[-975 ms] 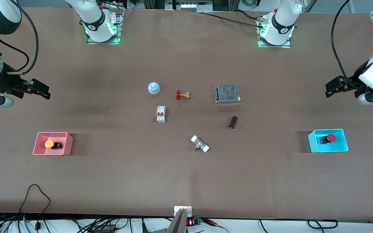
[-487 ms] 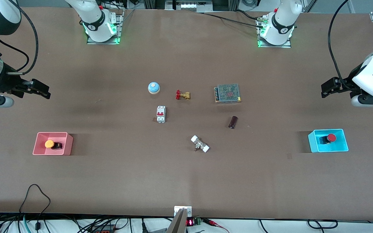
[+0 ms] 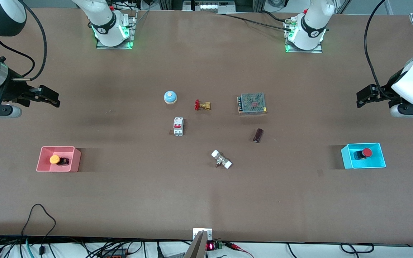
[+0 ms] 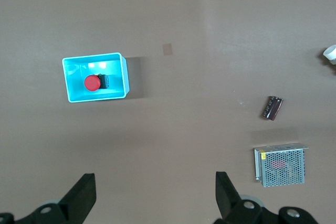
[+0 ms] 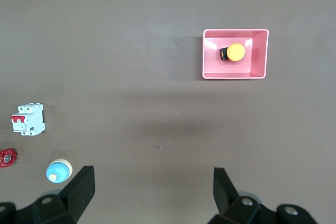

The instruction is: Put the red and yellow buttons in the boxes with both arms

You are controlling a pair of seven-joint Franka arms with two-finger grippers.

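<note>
Both buttons look sorted from where I'm sitting. The yellow button [image 3: 56, 159] is lying on its side inside the pink box [image 3: 74, 159] toward the right arm's end of the table, and the red button [image 3: 365, 153] is lying in the cyan box [image 3: 379, 161] toward the left arm's end. Each box has bare brown table [image 3: 206, 200] on every side, and the strip nearest the front camera is wide open.

My right gripper [image 3: 50, 99] hangs over bare table, farther from the front camera than the pink box, jaws spread wide with nothing between them. My left gripper [image 3: 363, 96] does the same over bare table up from the cyan box, jaws spread and empty too.

All the clutter sits mid-table, well apart from both boxes: blue bell [image 3: 170, 97], brass valve [image 3: 202, 105], white breaker [image 3: 178, 126], mesh-topped power supply [image 3: 252, 103], dark cylinder [image 3: 258, 135] and a white-capped fitting [image 3: 221, 159].
</note>
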